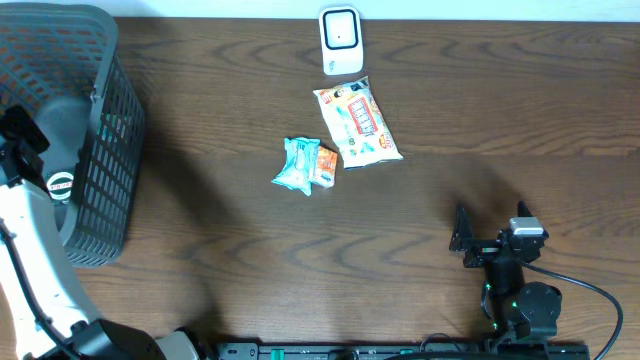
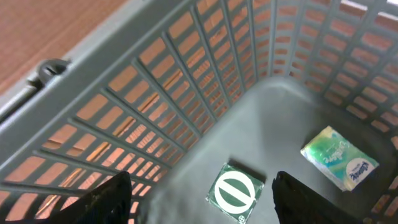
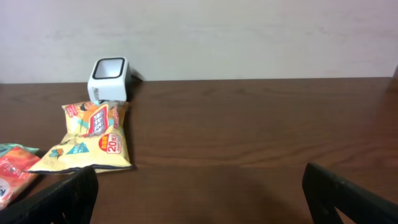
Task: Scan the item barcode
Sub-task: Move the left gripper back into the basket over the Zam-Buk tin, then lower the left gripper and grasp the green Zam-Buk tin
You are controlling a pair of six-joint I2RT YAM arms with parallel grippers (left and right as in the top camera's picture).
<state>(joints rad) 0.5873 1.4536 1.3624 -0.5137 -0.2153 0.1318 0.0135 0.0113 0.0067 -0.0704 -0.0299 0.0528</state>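
Note:
My left gripper (image 2: 205, 202) hangs open inside the grey basket (image 2: 186, 93), with nothing between its fingers. Below it on the basket floor lies a green square packet (image 2: 235, 191) with a white circle on it, closer to the right finger. A green and white tissue pack (image 2: 341, 157) lies further right. The white barcode scanner (image 1: 340, 40) stands at the table's far edge. My right gripper (image 1: 465, 240) rests open and empty at the front right, pointing toward the far edge, right of the scanner (image 3: 109, 78).
A yellow snack bag (image 1: 358, 125) lies just in front of the scanner, with a teal packet (image 1: 297, 165) and an orange packet (image 1: 325, 165) to its left. The basket (image 1: 110, 130) fills the far left, and my left arm (image 1: 30, 215) reaches over it.

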